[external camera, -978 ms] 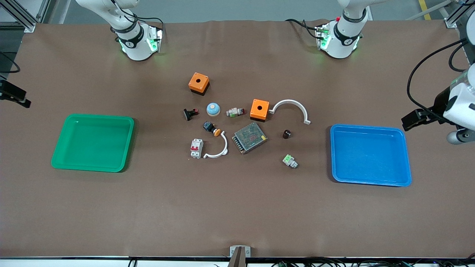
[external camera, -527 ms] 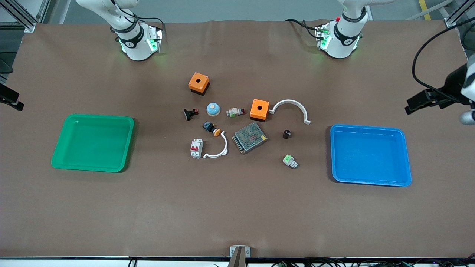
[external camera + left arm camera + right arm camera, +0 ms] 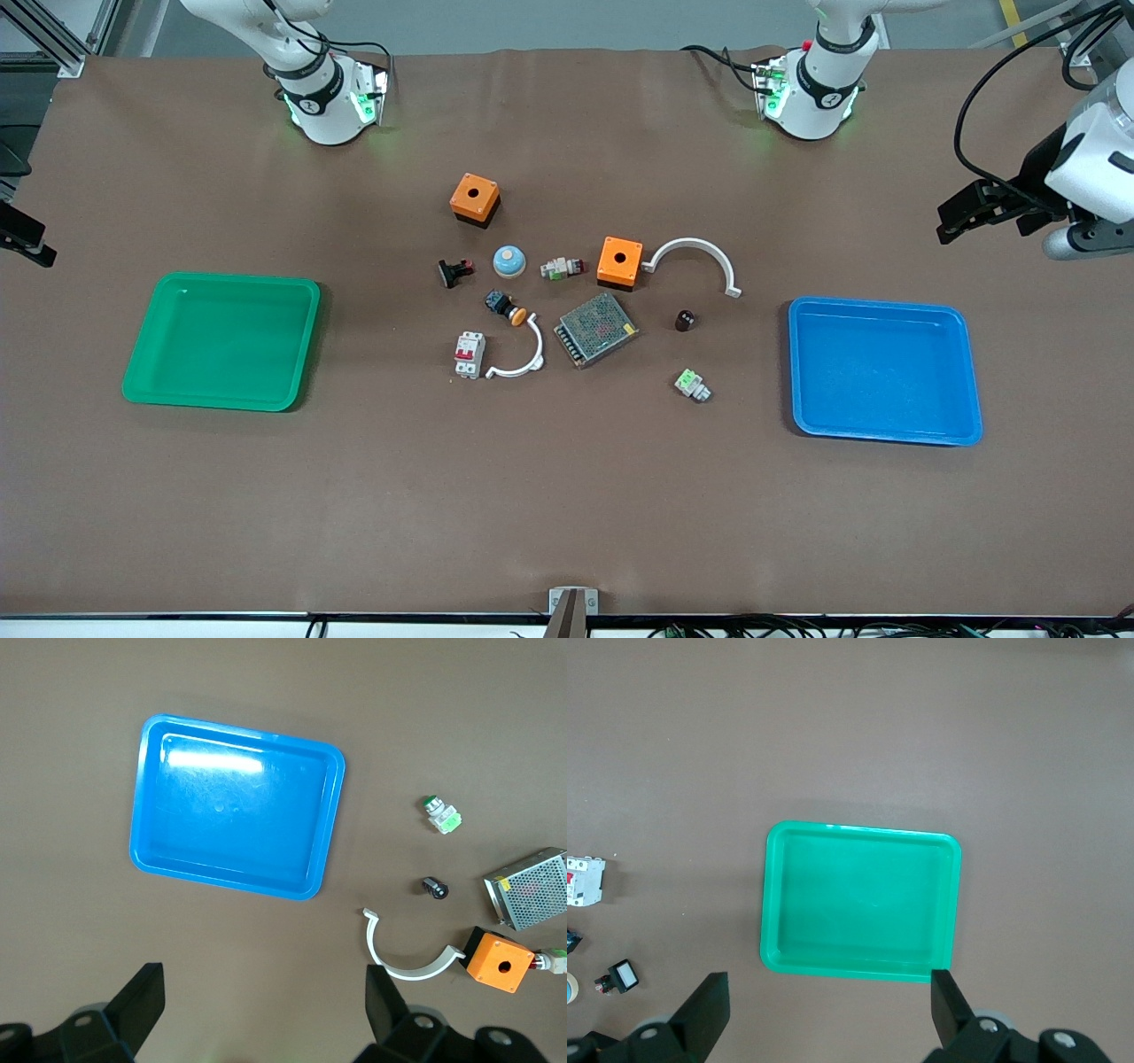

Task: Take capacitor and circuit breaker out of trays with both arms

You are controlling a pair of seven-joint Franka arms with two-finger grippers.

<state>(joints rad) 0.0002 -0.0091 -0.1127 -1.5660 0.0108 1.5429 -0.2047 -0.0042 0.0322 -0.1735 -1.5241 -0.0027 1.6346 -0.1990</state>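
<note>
The capacitor [image 3: 684, 320], a tiny black cylinder, stands on the brown mat between the mesh box and the blue tray [image 3: 886, 370]; it also shows in the left wrist view [image 3: 435, 888]. The breaker [image 3: 469, 354], white with red levers, lies beside a white arc toward the green tray [image 3: 221, 341]; it shows at the edge of the right wrist view [image 3: 585, 881]. My left gripper [image 3: 961, 217] hangs open and empty over the mat at the left arm's end [image 3: 263, 1001]. My right gripper [image 3: 22, 237] hangs open and empty at the right arm's end [image 3: 828, 1001].
Clustered mid-table: two orange boxes [image 3: 475, 198] [image 3: 619, 261], a mesh power-supply box [image 3: 596, 329], two white arcs [image 3: 695, 259] [image 3: 523, 354], a green-and-white connector [image 3: 692, 385], an orange-capped push-button [image 3: 506, 307], a blue dome [image 3: 509, 260], a black-and-red clip switch [image 3: 454, 271]. Both trays hold nothing.
My left gripper has risen from beside the blue tray toward the bases' side of the table. My right gripper has drawn slightly outward. The parts have not moved.
</note>
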